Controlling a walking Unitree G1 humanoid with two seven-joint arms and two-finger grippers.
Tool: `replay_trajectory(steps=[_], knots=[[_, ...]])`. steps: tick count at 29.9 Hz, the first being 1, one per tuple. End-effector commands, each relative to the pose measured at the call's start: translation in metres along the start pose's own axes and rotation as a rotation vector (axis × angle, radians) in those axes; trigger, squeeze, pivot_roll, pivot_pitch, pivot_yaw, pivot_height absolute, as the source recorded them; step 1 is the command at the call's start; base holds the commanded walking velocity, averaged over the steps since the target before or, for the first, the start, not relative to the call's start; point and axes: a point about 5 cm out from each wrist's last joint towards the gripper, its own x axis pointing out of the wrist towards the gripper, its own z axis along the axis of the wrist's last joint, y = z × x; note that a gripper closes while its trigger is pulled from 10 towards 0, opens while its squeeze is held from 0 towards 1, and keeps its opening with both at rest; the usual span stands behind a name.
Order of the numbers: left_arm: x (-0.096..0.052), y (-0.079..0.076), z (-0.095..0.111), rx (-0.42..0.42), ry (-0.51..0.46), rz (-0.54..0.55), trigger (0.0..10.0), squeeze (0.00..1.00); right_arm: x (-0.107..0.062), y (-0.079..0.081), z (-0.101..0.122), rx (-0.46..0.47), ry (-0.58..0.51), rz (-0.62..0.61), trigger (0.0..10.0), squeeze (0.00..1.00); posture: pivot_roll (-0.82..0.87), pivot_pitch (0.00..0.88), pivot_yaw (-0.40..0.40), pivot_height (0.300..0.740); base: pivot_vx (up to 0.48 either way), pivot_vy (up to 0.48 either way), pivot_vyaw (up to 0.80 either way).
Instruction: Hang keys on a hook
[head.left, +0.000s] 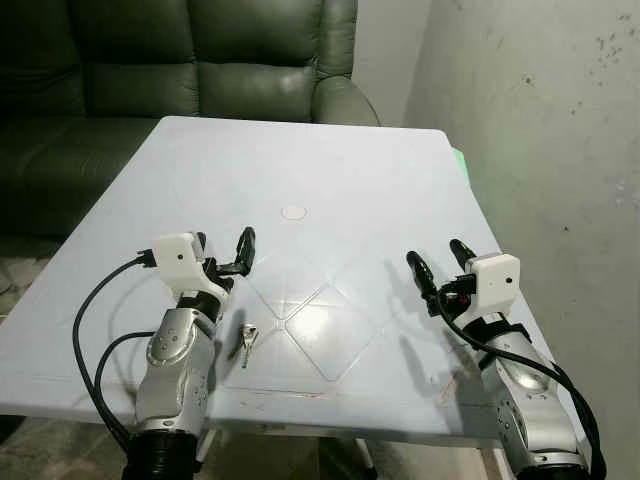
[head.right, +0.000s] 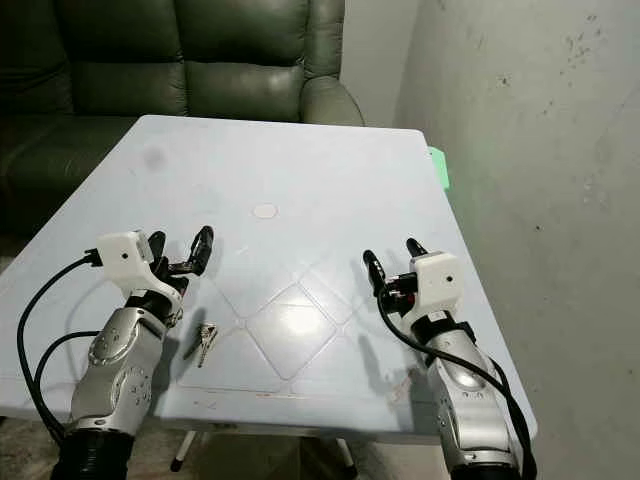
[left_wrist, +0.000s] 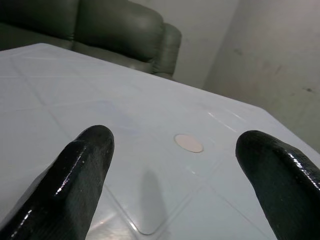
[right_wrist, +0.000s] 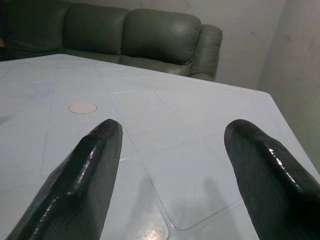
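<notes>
And there are the keys (head.left: 247, 342), a small silvery bunch lying flat on the pale blue table (head.left: 330, 180), close to its near edge and left of the shiny diamond-shaped panel at the middle. They stretch lengthwise, pointing away from the near edge (how many keys are in the bunch is too small to tell). They rest alone on the surface, just beside the left arm's wrist, touching nothing else.
</notes>
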Motion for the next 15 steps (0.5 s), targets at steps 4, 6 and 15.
replay_trajectory(steps=[4, 6, 15], knots=[[0.0005, -0.0039, 0.0035, 0.008, -0.013, -0.027, 10.0, 0.0, 0.0006, 0.0014, 0.006, 0.005, -0.022, 0.008, 10.0, 0.0, -0.07, 0.0, -0.04, 0.74, 0.0, 0.0, 0.0], [0.0007, -0.0042, 0.0035, 0.004, -0.014, -0.028, 10.0, 0.0, 0.0008, 0.0015, 0.0059, 0.006, -0.021, 0.009, 10.0, 0.0, -0.07, 0.0, -0.039, 0.74, 0.0, 0.0, 0.0], [0.0016, -0.0031, 0.0039, -0.009, -0.017, -0.016, 10.0, 0.0, 0.0015, 0.0008, 0.0064, 0.014, -0.025, 0.006, 10.0, 0.0, -0.07, 0.0, -0.04, 0.74, 0.0, 0.0, 0.0]])
